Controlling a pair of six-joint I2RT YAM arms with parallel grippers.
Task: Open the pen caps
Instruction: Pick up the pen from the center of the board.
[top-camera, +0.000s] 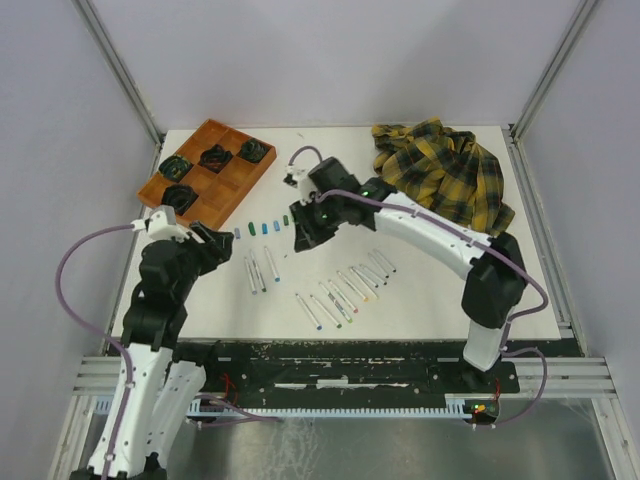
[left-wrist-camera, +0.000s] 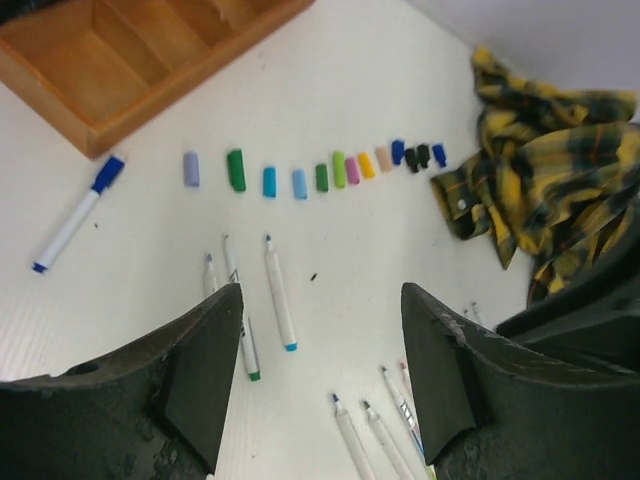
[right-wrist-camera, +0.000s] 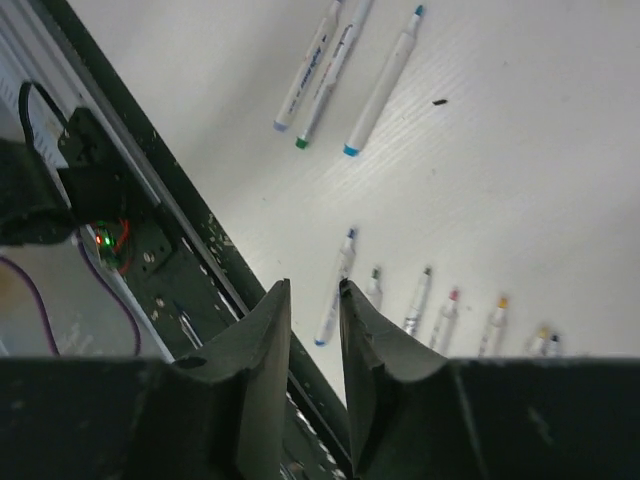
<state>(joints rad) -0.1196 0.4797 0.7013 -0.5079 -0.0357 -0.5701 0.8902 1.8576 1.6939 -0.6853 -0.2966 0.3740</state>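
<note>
**Both grippers empty, caps lined up on the table**

In the left wrist view I saw the pen caps (left-wrist-camera: 322, 177) lying in one row on the white table (left-wrist-camera: 130, 280), between the orange tray (left-wrist-camera: 150, 108) and the plaid shirt (left-wrist-camera: 540, 190). There were more than ten of them: lavender, green, blue, pink, yellow and black among others. The black ones at the far end lay just beside the shirt.

The top view gave me only the left part of this row. The rest was hidden under the right arm, whose gripper (top-camera: 300, 238) hung over that end.

Only the left wrist view showed one marker with its blue cap on (left-wrist-camera: 75, 218), lying apart from the others, near the corner of the tray. The uncapped markers (left-wrist-camera: 279, 293) lay nearer to the arms than the row of caps.

The left gripper (left-wrist-camera: 322, 300) had its jaws wide apart, and I saw only bare table and markers between them. It held nothing.

The right wrist view showed no caps at all, only uncapped markers and the black rail (right-wrist-camera: 190, 260) at the near edge of the table. There the fingers (right-wrist-camera: 265, 360) stood close together with a narrow free gap, and nothing was between them.

The dark objects in the tray compartments appeared clearly only in the top view.
</note>
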